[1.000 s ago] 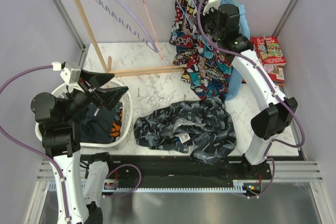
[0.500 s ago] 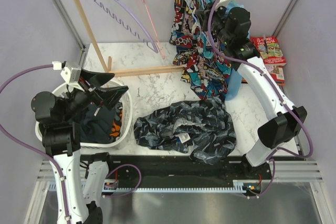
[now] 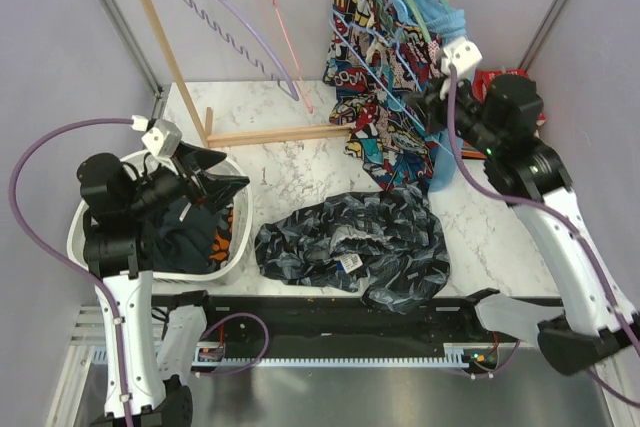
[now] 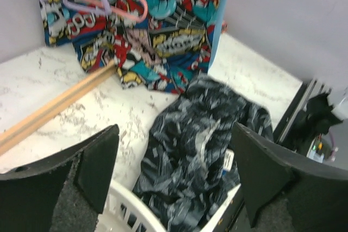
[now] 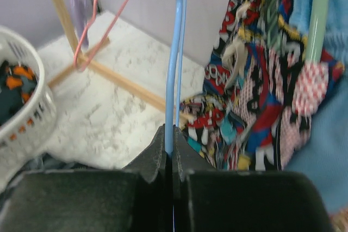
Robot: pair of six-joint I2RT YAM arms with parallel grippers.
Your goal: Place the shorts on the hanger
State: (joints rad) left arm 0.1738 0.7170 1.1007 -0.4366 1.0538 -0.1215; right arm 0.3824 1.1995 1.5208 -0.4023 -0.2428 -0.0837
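Observation:
The shorts (image 3: pixel 350 247), dark navy with a grey leaf print and a white tag, lie crumpled on the marble table near the front edge; they also show in the left wrist view (image 4: pixel 201 139). My right gripper (image 3: pixel 424 107) is shut on the hanger (image 3: pixel 375 59), a thin pale blue wire, in front of the hanging clothes. The right wrist view shows the hanger (image 5: pixel 170 69) rising from between the closed fingers of that gripper (image 5: pixel 169 134). My left gripper (image 3: pixel 218 184) hovers open and empty over the basket, its fingers (image 4: pixel 92 167) framing the shorts.
A white laundry basket (image 3: pixel 238 247) holding clothes sits at the left. A wooden rack (image 3: pixel 270 134) carries a lavender hanger (image 3: pixel 240 32), a pink hanger (image 3: pixel 280 17), a comic-print garment (image 3: pixel 380 127) and a light-blue garment (image 3: pixel 445 27). Purple walls close in both sides.
My right arm has swung right and toward the near edge, carrying the pale blue hanger away from the rail. The left arm has turned slightly toward the shorts, still open.

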